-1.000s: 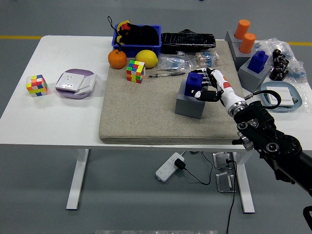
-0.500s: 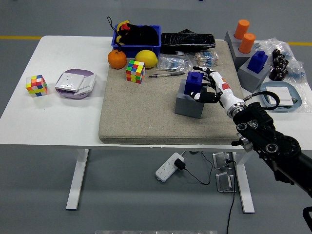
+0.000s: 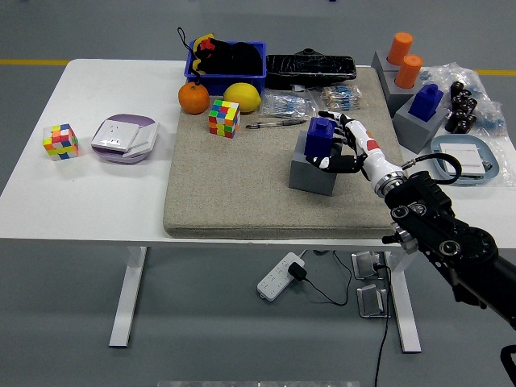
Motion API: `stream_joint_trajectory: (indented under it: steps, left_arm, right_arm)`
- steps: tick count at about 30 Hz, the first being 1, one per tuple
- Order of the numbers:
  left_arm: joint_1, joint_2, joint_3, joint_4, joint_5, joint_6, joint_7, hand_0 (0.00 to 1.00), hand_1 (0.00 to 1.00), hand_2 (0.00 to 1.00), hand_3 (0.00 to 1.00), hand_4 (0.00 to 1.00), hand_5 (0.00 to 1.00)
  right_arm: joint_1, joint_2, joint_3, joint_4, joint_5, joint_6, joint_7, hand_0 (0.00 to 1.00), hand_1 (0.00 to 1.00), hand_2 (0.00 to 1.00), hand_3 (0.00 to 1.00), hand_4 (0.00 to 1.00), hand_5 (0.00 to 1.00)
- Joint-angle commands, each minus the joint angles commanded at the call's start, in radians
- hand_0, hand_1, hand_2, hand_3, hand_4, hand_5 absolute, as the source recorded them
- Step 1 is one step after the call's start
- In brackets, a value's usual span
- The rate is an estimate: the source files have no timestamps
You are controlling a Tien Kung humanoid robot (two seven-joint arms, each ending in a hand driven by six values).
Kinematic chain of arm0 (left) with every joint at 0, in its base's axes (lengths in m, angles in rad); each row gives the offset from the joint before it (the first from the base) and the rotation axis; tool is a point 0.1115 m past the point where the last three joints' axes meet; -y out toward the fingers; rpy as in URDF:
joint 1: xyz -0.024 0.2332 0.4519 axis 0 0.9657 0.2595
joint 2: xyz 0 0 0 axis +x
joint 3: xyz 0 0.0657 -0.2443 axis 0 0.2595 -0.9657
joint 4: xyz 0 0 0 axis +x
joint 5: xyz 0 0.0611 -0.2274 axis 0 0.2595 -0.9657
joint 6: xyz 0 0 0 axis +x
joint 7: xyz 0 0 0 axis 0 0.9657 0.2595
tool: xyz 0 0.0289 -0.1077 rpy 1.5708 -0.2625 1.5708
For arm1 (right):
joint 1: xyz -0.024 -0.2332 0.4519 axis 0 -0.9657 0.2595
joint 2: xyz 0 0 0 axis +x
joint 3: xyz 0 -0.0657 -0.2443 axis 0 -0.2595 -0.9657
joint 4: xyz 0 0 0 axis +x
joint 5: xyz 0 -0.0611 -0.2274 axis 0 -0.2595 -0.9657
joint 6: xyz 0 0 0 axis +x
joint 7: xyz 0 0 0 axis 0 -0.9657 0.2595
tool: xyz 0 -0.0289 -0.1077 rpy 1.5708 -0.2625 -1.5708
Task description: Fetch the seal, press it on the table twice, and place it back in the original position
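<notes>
White desk [image 3: 97, 193] carries everything; a beige mat [image 3: 242, 177] covers its middle and right part. Right arm [image 3: 451, 242] enters from the lower right corner, black, ending in the robot hand [image 3: 343, 143] over the mat's right half.

Grey block holder [image 3: 314, 171] sits on the mat directly under and left of the robot hand. Blue seal [image 3: 320, 137] stands upright in the top of that holder, just left of the palm. Robot hand: fingers curled around the seal's right side, fingertips touching it; whether the grip is firm I cannot tell.

Beyond the robot hand, toward the far edge: a black flat pack [image 3: 311, 67], and a blue bin [image 3: 227, 63] with dark items, further left.

Right of the robot hand: a second grey holder with a blue seal [image 3: 425, 102], 2 orange cylinders [image 3: 405, 58] behind it, clear bags of small parts [image 3: 476, 105] at the desk's right edge.

Left of the robot hand on the mat: lemon [image 3: 242, 97], orange [image 3: 193, 97], a colour cube [image 3: 224, 118], pens [image 3: 274, 122].

Well left, off the mat: a lilac dish with white boxes on it and 1 more colour cube [image 3: 60, 141].
</notes>
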Motion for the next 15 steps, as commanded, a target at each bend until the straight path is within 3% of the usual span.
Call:
stream_joint_trajectory:
  steps: [7, 15]
  left_arm:
    - [0.000, 0.001, 0.002, -0.001, 0.001, 0.000, 0.000, 0.831, 0.796, 0.759, 0.814, 0.744, 0.323]
    - [-0.001, 0.001, 0.001, -0.001, 0.001, 0.000, -0.001, 0.831, 0.796, 0.759, 0.815, 0.744, 0.323]
  right_arm:
    - [-0.003, -0.006, 0.019, 0.039, -0.023, -0.004, -0.004, 0.838, 0.845, 0.845, 0.878, 0.934, 0.002]
    - [0.000, -0.008, 0.022, 0.041, -0.029, -0.005, -0.007, 0.834, 0.843, 0.841, 0.874, 0.933, 0.002]
